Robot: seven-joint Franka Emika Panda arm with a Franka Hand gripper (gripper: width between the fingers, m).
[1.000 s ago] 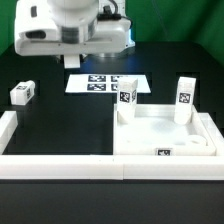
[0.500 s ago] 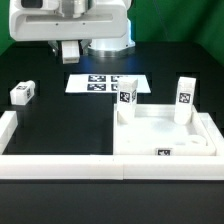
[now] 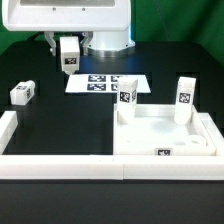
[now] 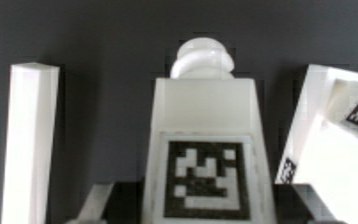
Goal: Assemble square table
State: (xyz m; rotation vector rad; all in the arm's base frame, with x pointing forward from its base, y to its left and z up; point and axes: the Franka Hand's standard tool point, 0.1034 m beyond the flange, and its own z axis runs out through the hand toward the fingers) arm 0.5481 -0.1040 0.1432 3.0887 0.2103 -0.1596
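The white square tabletop [image 3: 165,135] lies at the exterior view's right, rim up. Two tagged white legs stand upright at its far corners, one [image 3: 126,97] on the left and one [image 3: 184,97] on the right. A further tag [image 3: 163,152] shows at its front rim. A loose tagged leg [image 3: 22,93] lies on the table at the left. My gripper [image 3: 68,45] is high at the back, shut on another tagged leg [image 3: 68,55] that hangs below it. In the wrist view this leg [image 4: 208,130] fills the middle between the jaws of the gripper [image 4: 201,200].
The marker board [image 3: 100,83] lies flat just below the held leg. Long white border walls run along the front [image 3: 60,166] and the left [image 3: 8,125]. In the wrist view, a white bar [image 4: 34,140] and a tagged piece [image 4: 345,115] flank the held leg.
The arm has risen a little. The leg in the gripper has come into plain view above the marker board. The other parts have not moved.
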